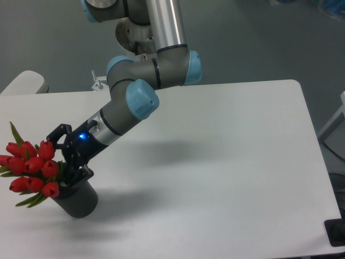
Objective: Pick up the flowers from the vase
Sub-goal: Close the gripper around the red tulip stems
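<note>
The bunch of small glossy red tulip buds with green stems and pointed green leaves (pixel 31 167) stands in the short matte dark grey cylindrical vase (pixel 77 199) near the front-left corner of the plain white table (pixel 226 162). The black two-finger gripper (pixel 66 166), with a small blue light glowing on its wrist, hangs from the arm of grey tubes, pale blue joint caps and a bright silver upper tube (pixel 156 65). Behind the table's far edge the floor (pixel 259 38) is a flat dull grey-green.
</note>
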